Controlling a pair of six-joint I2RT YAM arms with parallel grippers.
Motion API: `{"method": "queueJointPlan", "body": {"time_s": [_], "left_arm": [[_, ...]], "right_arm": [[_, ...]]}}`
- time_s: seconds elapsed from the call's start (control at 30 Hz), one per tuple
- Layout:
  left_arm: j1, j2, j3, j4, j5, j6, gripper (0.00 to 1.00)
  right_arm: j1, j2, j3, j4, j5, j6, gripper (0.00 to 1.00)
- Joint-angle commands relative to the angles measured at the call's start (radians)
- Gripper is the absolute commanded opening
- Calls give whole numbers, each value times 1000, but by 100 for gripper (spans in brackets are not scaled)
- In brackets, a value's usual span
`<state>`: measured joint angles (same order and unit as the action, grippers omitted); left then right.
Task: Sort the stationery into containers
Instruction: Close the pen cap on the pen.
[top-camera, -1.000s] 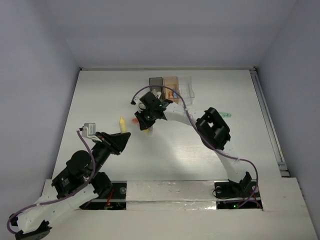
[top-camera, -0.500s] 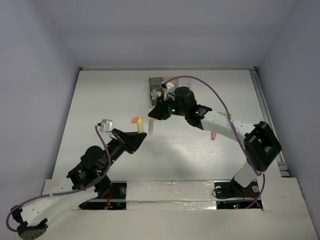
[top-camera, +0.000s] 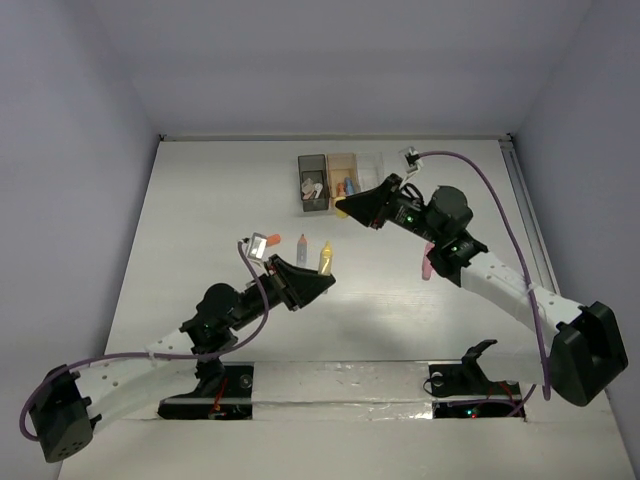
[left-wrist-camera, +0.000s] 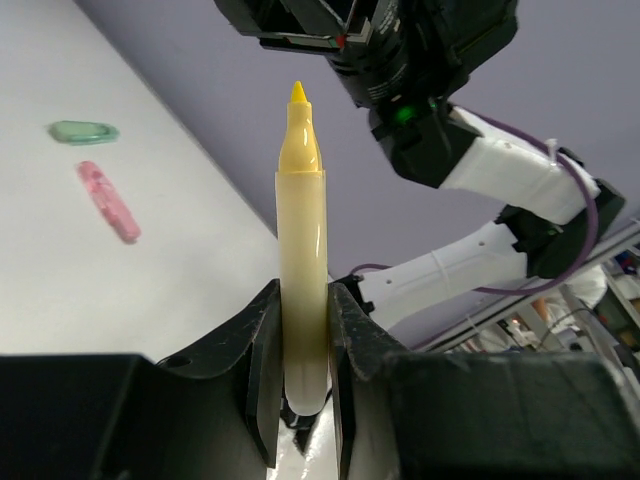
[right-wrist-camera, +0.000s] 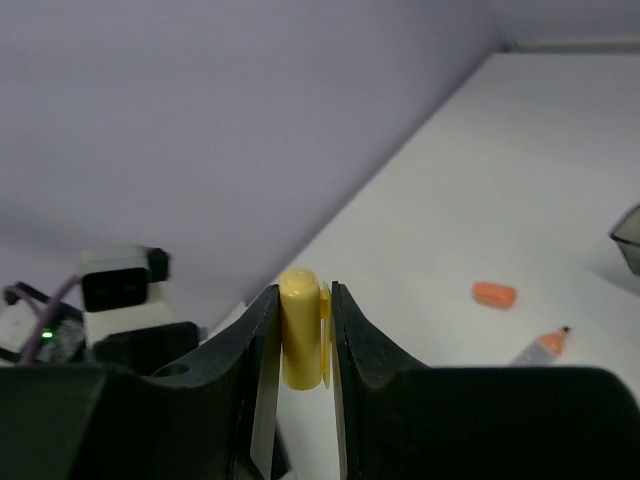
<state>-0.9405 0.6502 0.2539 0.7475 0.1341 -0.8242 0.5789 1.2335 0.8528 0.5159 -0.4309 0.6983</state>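
Yellow is split between your two grippers. Your left gripper (top-camera: 322, 278) is clamped on one yellow marker (left-wrist-camera: 302, 260). It is uncapped, its pale barrel stands upright between the fingers with the pointed tip up, and it is held up over the middle of the table (top-camera: 200, 200).

Just left of it on the table you have one orange cap (top-camera: 272, 240). Next comes one orange marker (top-camera: 301, 245), lying close beside the held yellow one.

Farther back, three bins stand joined in a row:
- The dark grey bin (top-camera: 312, 160) has pale pieces inside.
- The orange bin (top-camera: 343, 160) holds an orange item and a blue one.
- The clear bin (top-camera: 372, 163) comes last, and you cannot make out its contents.

Your right gripper (top-camera: 343, 207) is just in front of the bins, its fingers pinched narrow on one yellow cap (right-wrist-camera: 299, 328). To the right lies one pink marker (top-camera: 427, 262). The left wrist view also shows one mint green item (left-wrist-camera: 84, 131) just beyond it.
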Motion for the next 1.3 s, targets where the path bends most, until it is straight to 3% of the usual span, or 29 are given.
{"method": "queueJointPlan", "body": {"time_s": [0.0, 0.6, 1.27], "left_arm": [[14, 54, -4, 271, 88, -59, 0], [42, 256, 21, 506, 159, -122, 0], [69, 302, 45, 510, 176, -112, 0]], "right_arm": [[-11, -19, -44, 226, -81, 124, 0], [-11, 4, -155, 544, -95, 303, 0], [-1, -9, -167, 555, -92, 288, 0]]}}
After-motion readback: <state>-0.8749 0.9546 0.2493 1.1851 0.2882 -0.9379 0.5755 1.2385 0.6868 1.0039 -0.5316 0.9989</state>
